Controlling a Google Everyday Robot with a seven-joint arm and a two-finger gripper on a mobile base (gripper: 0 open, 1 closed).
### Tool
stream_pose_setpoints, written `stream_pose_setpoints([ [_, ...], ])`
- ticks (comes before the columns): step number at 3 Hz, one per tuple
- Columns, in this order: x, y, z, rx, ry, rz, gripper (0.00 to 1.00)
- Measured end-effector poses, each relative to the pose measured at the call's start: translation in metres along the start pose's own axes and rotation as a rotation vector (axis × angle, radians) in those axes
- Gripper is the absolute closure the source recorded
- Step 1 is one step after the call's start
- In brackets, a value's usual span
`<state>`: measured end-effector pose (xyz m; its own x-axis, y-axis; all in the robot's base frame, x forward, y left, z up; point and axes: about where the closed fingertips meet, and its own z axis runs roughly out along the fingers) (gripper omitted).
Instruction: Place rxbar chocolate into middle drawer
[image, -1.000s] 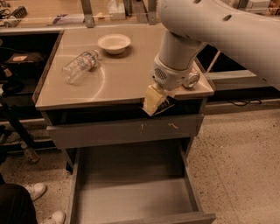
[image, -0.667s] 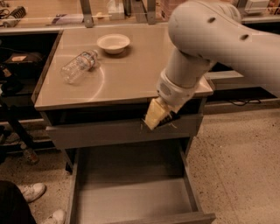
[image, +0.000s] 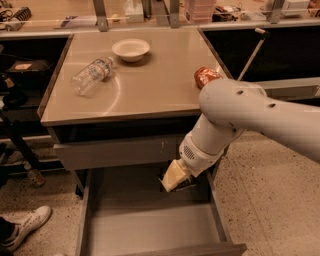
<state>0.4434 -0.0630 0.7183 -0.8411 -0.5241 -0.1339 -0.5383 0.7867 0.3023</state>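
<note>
- Hanging low over the back of the open drawer (image: 145, 227), the tool (image: 174, 177) points down and to the left at the end of the pale arm (image: 260, 112); it is clenched.
- A dark flat strip touching the tool's underside looks like the chocolate bar (image: 185, 186). If so, it is carried above the drawer bottom and not yet lying on it.
- As a judgement, the bar is light and fairly stiff, and its slick wrapper could slide in a loose grip. It is best held across its narrow width near the middle, so that it neither tips nor twists.
- It is not fragile, so a short drop onto the flat grey bottom should do no harm.
- Above the drawer sits the closed drawer front (image: 115, 152), just behind the tool.
- On the surface (image: 150, 95) stand a soda can (image: 206, 76) near the right edge, a white bowl (image: 131, 49) at the back, and a clear bottle (image: 91, 76) on its side to the left.
- A white shoe (image: 27, 225) shows on the floor at the lower left.
</note>
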Motion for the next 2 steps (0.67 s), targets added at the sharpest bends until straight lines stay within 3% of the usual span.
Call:
stream_pose_setpoints([
  [2, 0.0045, 0.0012, 0.0084, -0.014, 0.006, 0.008, 1.00],
])
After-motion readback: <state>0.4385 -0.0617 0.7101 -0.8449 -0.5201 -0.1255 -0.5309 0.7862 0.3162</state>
